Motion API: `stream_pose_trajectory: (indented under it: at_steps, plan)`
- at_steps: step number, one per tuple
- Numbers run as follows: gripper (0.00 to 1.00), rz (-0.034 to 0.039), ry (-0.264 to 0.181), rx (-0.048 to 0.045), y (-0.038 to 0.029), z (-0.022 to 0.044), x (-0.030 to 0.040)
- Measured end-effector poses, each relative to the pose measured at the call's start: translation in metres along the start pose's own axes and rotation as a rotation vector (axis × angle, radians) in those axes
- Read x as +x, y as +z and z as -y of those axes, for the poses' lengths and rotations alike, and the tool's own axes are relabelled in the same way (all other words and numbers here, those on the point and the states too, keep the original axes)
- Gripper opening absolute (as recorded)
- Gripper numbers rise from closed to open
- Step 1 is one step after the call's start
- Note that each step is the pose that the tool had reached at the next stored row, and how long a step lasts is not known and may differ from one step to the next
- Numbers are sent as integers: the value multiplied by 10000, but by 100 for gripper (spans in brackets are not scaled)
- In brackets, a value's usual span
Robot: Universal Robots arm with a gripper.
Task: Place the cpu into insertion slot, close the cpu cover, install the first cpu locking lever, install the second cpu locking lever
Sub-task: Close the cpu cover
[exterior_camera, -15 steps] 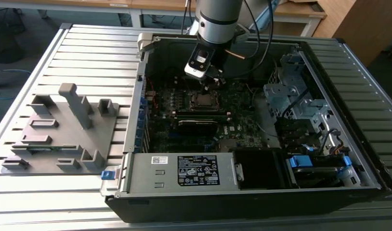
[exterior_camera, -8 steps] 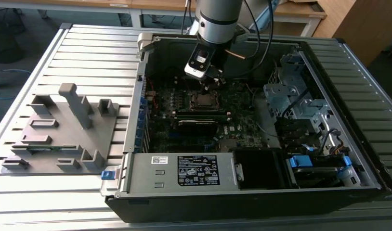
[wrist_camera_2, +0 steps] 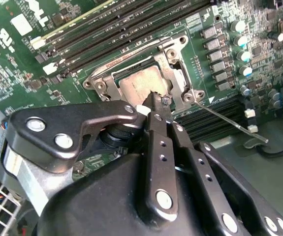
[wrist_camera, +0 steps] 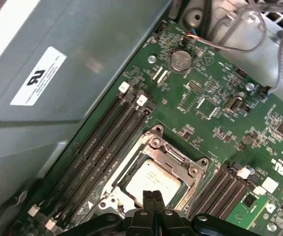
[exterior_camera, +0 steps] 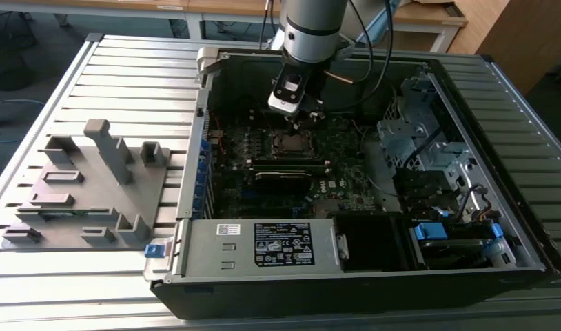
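Slatted tabletop [exterior_camera: 124, 76] is occupied by an open computer case [exterior_camera: 354, 293], wherein the claw [wrist_camera: 153, 195], pinched together empty, is held at the cpu cover [wrist_camera: 173, 157].

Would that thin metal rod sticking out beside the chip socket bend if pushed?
Probably springy and light, not floppy: the locking lever is a thin bare wire rod. It stands free beside the cpu cover, so a push would likely swing it.

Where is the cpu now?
In the first wrist view the cpu sits inside the window of the cover, between two banks of memory slots, right at the gripper.
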State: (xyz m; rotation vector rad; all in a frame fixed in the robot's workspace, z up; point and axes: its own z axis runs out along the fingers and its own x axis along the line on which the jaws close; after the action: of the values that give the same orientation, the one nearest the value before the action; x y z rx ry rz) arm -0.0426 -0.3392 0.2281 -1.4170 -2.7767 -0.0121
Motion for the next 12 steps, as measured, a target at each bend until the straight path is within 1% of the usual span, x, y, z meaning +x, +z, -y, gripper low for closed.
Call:
stream_pose_trajectory:
  at_steps: [12]
  plan:
    - [10,0,-52,0,0,0,0]
